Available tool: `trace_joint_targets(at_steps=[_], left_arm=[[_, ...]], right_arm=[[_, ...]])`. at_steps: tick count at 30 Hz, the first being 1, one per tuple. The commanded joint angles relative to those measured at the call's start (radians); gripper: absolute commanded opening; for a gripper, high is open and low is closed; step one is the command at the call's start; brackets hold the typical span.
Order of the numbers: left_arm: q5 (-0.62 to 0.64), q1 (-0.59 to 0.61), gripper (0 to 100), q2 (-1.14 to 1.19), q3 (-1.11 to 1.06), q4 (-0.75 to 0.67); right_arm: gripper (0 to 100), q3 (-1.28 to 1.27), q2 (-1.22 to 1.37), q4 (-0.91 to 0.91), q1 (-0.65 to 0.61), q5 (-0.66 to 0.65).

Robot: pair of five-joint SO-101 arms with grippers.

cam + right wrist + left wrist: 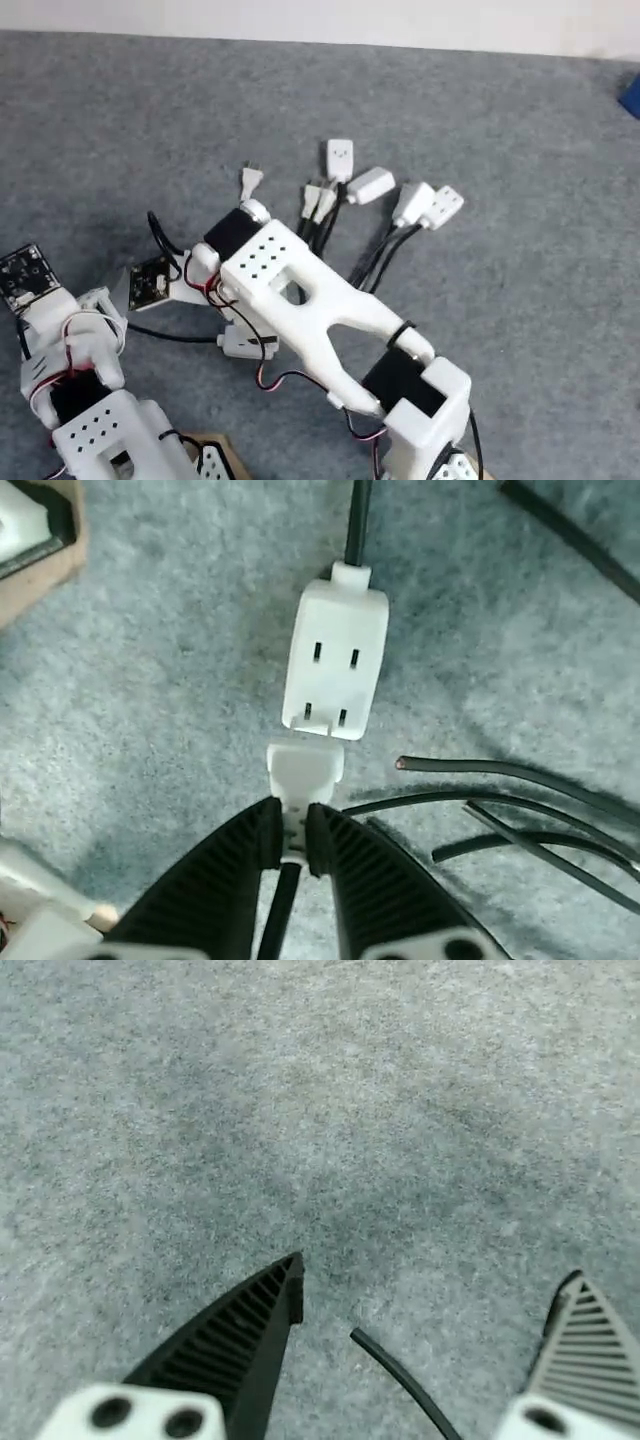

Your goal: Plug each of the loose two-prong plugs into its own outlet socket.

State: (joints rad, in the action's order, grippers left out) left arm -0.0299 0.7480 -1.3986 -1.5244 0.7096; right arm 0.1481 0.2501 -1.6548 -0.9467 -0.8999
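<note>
My left jaws stand wide apart over bare counter (pixel 300 1110). They hold nothing, and only a black cable (pixel 400 1380) end lies on the counter between the tips. I'd leave that arm parked, because the step in hand belongs to the other side.

My right jaws are clamped on the back of a white plug (pixel 305 770), whose cord trails back between them. Just ahead of the tips, the plug's nose butts the near end of the outlet (pixel 335 665). The outlet lies flat with two pairs of slots facing up. I cannot tell whether the prongs are in a slot or only resting against the housing.

To do this well, I judge the prongs must be squared to one slot pair before any push, since the plug looks slightly off the outlet's centreline. The outlet is loose on the counter, so a hard shove would likely skate it away. I'd press slowly along the prong axis and watch for the outlet sliding. If it slides, the left jaws could come over to brace its far end.

Past the right jaws, more plugs (pixel 320 200) and another outlet (pixel 340 160) wait their turn.
</note>
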Motion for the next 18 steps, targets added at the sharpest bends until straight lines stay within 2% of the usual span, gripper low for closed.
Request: trace_joint_targets(at_steps=[1,18], left_arm=[[0.012,0.007,37,-0.007,0.007,-0.029],[0.012,0.005,37,-0.007,0.007,-0.029]], right_arm=[[0.6,0.044,-0.005,0.045,-0.010,0.011],[0.6,0.035,0.045,0.105,-0.010,0.012]])
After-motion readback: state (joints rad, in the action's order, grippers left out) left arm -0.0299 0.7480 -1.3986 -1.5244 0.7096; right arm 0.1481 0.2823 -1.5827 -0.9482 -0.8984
